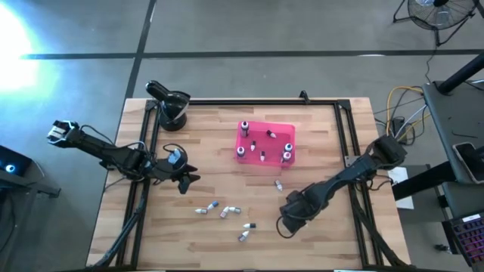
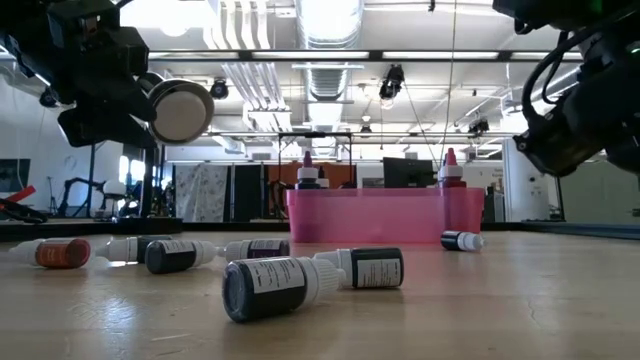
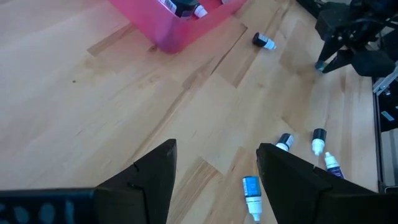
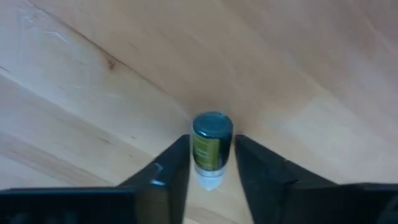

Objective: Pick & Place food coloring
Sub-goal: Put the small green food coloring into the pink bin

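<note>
The pink tray sits at the middle of the table's far half with several food coloring bottles standing in it. Several more bottles lie on their sides on the wood nearer the front, and one lies alone near the tray. They also show in the low view. My right gripper is right of the loose bottles and shut on a small bottle. My left gripper is open and empty above the table's left part. My right gripper pinches the small bottle by its label-wrapped body between its two fingers. The bottle lies along the fingers, its dark round end pointing away toward the wood and its whitish end toward the wrist. Whether it touches the table I cannot tell.
A black frame rail runs along the table's far edge and down both sides. A dark lamp stands at the far left corner. Bare wood lies between the tray and the loose bottles.
</note>
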